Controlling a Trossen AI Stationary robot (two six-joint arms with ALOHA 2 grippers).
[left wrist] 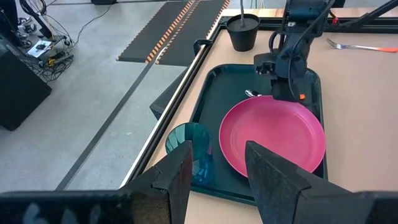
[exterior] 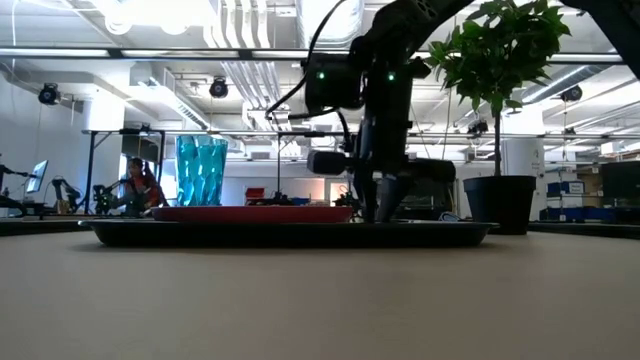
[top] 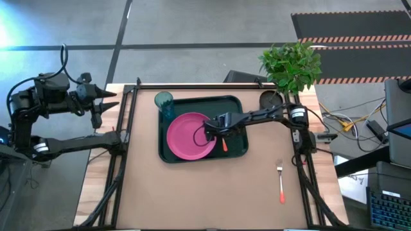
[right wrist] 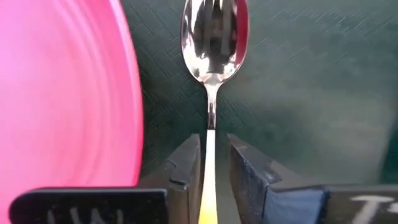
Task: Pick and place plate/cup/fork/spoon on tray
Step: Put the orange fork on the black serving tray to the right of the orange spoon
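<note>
The dark green tray [top: 234, 106] lies at the table's far middle. On it lie the pink plate [top: 189, 136] and, at its far left corner, the upright teal cup [top: 164, 101]. The spoon [right wrist: 211, 37] lies on the tray floor right of the plate, with its orange-red handle [top: 225, 146] toward the near edge. My right gripper [right wrist: 214, 146] is low over the tray, slightly open, with one finger on each side of the spoon's handle and a narrow gap showing. The fork [top: 280, 183] lies on the table at the near right. My left gripper [left wrist: 217, 158] waits open beyond the table's left edge.
A dark plant pot [top: 270, 99] with a green plant [top: 292, 64] stands at the far right corner, just right of the tray. The table's black frame rails run along the left and right edges. The brown table top [top: 205, 192] spreads in front of the tray.
</note>
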